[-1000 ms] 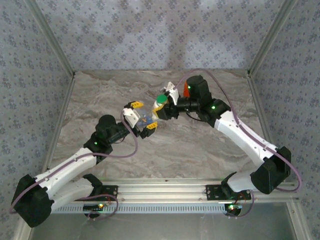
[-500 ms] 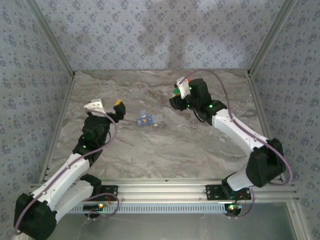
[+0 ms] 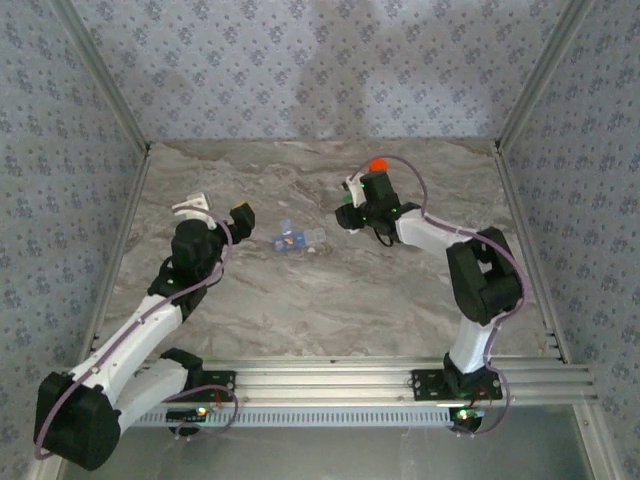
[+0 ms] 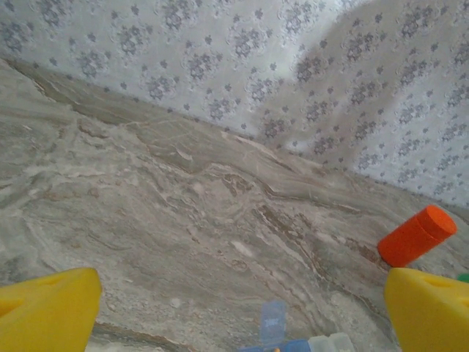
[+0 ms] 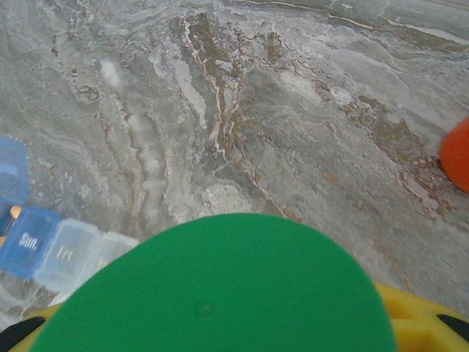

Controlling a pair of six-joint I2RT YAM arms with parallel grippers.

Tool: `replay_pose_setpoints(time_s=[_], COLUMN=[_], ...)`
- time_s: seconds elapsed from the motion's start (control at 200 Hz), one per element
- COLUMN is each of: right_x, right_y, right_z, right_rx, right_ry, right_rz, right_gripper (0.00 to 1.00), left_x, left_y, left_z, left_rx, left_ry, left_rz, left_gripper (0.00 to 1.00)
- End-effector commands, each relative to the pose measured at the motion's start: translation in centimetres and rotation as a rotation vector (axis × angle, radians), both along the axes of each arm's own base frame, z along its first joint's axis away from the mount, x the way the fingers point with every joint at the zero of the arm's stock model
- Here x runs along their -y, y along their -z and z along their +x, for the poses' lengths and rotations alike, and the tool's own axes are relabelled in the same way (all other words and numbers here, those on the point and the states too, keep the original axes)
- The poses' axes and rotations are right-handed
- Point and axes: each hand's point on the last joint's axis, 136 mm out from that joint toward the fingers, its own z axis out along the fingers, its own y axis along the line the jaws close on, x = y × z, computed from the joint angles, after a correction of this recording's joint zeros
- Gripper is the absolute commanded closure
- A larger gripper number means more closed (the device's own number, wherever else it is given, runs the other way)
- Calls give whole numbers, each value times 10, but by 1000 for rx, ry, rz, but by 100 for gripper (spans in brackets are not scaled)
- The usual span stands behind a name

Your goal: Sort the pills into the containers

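Note:
The pill box (image 3: 298,240), blue and clear, lies mid-table with one blue lid flipped up (image 4: 272,320) and a small orange spot inside. My left gripper (image 3: 215,212) hangs open to the left of the box, well apart from it. Its yellow fingers (image 4: 45,315) frame the bare marble, with the box's edge (image 4: 308,343) low between them. My right gripper (image 3: 353,205) is shut on the white bottle with the green cap (image 5: 220,287), right of the box. The box's labelled compartments (image 5: 45,246) lie at the left of the right wrist view.
An orange bottle (image 3: 377,165) stands behind the right gripper near the back wall; it lies toward the right in the left wrist view (image 4: 416,236). Patterned walls close the marble table (image 3: 300,290) on three sides. The right arm's elbow (image 3: 485,275) is folded at mid-right.
My left gripper drew back to the left from above the pill box, still open. My right gripper carried the green-capped bottle away from the box to the right, its arm folding in.

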Motion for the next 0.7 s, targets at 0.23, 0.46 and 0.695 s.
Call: replay_pose_setpoints(time_s=[0.23,0.46,0.695], right_x=[-31,-44,-53], right_y=[-14,-3,2], right_z=[62,83,87], right_rx=[90,69,78], right_ry=[-2,5,-10], right_rz=[44,40,1], right_gripper=[81,80,79], left_x=[30,31,29], left_y=[-8,-4,-3], left_z=[10,9,10], left_rx=[-18,-27,-33], left_ry=[127,130,125], left_rz=[-3,25,44], left_gripper=[1,1,2])
